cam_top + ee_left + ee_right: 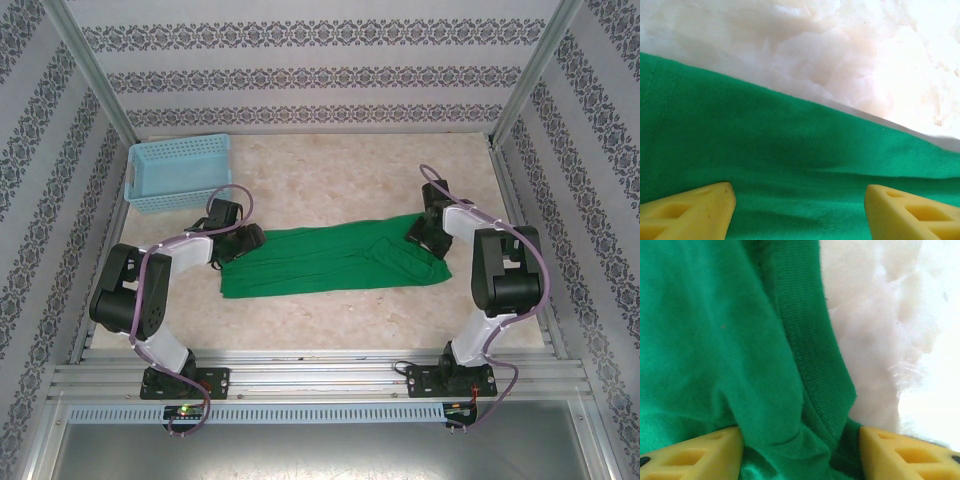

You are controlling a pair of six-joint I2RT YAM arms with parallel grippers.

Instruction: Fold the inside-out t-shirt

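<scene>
Marbled surface [330,180] carrying shirt [320,262], lying as long band mid-surface. Left tool [246,243] spreading fingers over shirt's left end; right tool [420,238] spread, straddling bunched hem at right end. Basket [178,172] sitting far left.

Lab rig — aluminium frame [300,378], wallpapered walls [300,70]

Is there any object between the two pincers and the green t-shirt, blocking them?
Nothing visible blocks them. The left pincer hangs directly over the t-shirt, and its cloth lies between the fingers of the right pincer. The light blue basket stands apart, at the far left corner.
</scene>
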